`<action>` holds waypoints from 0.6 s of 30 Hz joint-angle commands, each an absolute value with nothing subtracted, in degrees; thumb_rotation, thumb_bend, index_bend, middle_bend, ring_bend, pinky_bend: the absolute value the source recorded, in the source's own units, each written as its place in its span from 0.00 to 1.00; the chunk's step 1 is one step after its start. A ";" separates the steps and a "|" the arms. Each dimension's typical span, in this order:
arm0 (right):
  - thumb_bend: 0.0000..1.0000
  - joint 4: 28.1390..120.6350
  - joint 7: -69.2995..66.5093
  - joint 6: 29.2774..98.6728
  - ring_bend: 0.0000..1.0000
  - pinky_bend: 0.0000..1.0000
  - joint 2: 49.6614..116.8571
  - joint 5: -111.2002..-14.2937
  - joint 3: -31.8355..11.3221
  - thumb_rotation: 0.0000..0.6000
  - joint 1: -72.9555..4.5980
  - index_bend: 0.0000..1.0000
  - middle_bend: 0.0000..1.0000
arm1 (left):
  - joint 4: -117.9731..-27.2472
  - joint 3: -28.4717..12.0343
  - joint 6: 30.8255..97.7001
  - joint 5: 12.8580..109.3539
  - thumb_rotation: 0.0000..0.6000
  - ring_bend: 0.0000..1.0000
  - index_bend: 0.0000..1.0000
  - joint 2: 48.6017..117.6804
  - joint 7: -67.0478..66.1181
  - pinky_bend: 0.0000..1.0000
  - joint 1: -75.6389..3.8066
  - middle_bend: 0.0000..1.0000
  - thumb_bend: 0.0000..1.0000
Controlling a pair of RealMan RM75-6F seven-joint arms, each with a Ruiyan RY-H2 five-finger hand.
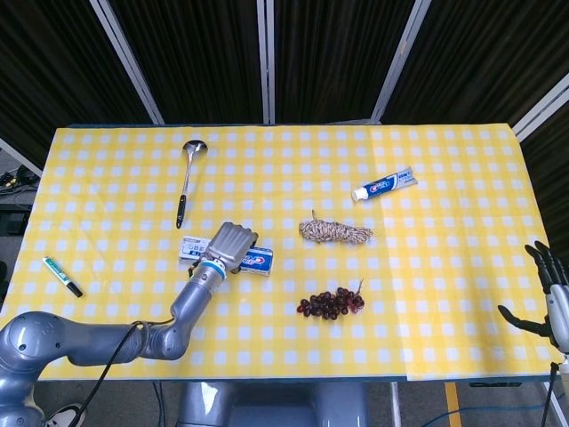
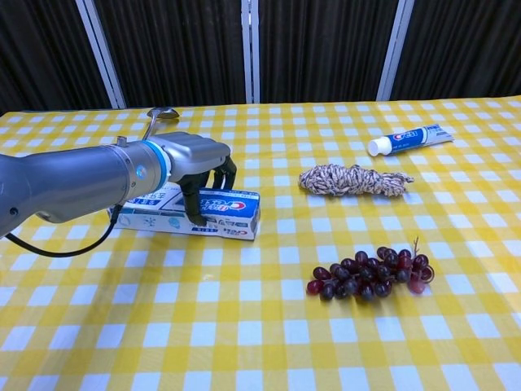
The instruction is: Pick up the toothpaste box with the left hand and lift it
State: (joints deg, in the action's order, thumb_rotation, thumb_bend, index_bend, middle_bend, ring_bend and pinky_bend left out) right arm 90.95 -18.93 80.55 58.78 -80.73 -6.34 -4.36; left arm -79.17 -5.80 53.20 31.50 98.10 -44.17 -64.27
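The toothpaste box [image 1: 259, 260] [image 2: 231, 213], white and blue with red lettering, lies on the yellow checked table [image 1: 427, 267], left of centre. My left hand [image 1: 231, 242] [image 2: 194, 162] is clamped over its middle, fingers curled down the far side and the thumb pressed on the front face. The box sits slightly skewed under the hand, and whether it has left the cloth is unclear. My right hand [image 1: 553, 298] hovers over the table's right edge with fingers spread, holding nothing; only the head view shows it.
A rope bundle [image 1: 334, 232] [image 2: 354, 180] lies just right of the box, with dark grapes [image 1: 331, 303] [image 2: 370, 277] nearer the front. A toothpaste tube [image 1: 384, 185] [image 2: 409, 139] is at the back right. A ladle [image 1: 187, 178] and a marker [image 1: 61, 277] lie to the left.
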 commanded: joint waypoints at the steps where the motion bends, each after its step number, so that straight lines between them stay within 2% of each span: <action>1: 0.08 91.00 -18.90 80.69 0.00 0.00 58.77 -80.79 -6.35 1.00 -4.32 0.00 0.00 | -79.11 -5.43 54.60 34.34 1.00 0.43 0.65 98.00 -43.28 0.44 -63.34 0.44 0.41; 10: 0.08 91.32 -18.56 81.02 0.00 0.00 58.72 -81.00 -6.31 1.00 -4.18 0.00 0.00 | -81.66 -5.72 56.35 41.40 1.00 0.43 0.65 93.87 -41.79 0.44 -61.89 0.44 0.41; 18: 0.08 91.36 -18.51 81.02 0.00 0.00 58.73 -80.94 -6.34 1.00 -4.16 0.00 0.00 | -86.14 -7.04 56.21 41.76 1.00 0.44 0.67 88.39 -44.29 0.45 -62.60 0.46 0.41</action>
State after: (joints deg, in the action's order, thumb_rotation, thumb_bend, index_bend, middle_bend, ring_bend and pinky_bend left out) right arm 91.36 -18.51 81.02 58.73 -80.94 -6.34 -4.16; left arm -85.11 -6.62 56.27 41.75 89.52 -43.57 -62.31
